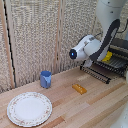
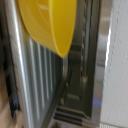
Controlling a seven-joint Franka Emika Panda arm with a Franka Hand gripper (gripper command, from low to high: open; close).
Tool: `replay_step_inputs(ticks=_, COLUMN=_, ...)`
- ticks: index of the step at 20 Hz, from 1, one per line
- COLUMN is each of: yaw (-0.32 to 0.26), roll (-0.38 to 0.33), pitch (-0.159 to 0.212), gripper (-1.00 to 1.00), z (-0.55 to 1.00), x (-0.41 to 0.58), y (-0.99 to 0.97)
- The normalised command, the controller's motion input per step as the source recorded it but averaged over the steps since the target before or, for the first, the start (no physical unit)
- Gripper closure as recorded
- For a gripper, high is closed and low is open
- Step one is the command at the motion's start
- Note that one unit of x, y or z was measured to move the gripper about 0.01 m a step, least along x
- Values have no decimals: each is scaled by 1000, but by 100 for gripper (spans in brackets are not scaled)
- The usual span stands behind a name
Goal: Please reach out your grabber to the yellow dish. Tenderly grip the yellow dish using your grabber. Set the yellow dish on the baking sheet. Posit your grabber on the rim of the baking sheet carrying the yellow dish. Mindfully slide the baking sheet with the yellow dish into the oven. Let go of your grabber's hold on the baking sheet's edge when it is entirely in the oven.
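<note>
The white and grey arm (image 1: 92,47) reaches over the black toaster oven (image 1: 119,52) at the exterior view's right. The grabber's fingers are hidden behind the wrist, right by a bit of the yellow dish (image 1: 106,56). The dish sits at the dark barred baking sheet (image 1: 112,62), at the oven's open front. In the wrist view the yellow dish (image 2: 50,22) fills the near part, over the sheet's metal bars (image 2: 40,75), with the oven's inside (image 2: 80,75) beyond. No blue fingertips show, so I cannot tell whether the grabber holds anything.
The oven's barred door (image 1: 96,73) lies folded down on the wooden table (image 1: 75,107). A blue cup (image 1: 45,78), a flat orange-yellow oblong piece (image 1: 79,89) and a large floral-rimmed plate (image 1: 29,108) stand on the table. A woven screen (image 1: 35,35) stands behind.
</note>
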Motion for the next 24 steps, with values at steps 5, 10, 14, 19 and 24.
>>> replay_step_inputs(ticks=5, yaw=32, roll=-13, pitch=-12, gripper=-100, z=-317, x=0, y=-130)
replay_step_inputs(ticks=10, yaw=0, roll=0, pitch=-13, gripper=-100, z=-85, x=-2, y=-286)
replay_step_inputs(ticks=14, yaw=0, roll=0, pitch=0, gripper=-100, z=-1, x=36, y=-271)
replay_step_inputs(ticks=19, yaw=-56, roll=-7, pitch=-15, gripper=100, z=0, x=24, y=-234)
replay_step_inputs(ticks=24, yaw=-40, roll=14, pitch=-38, gripper=100, z=23, x=-78, y=-101)
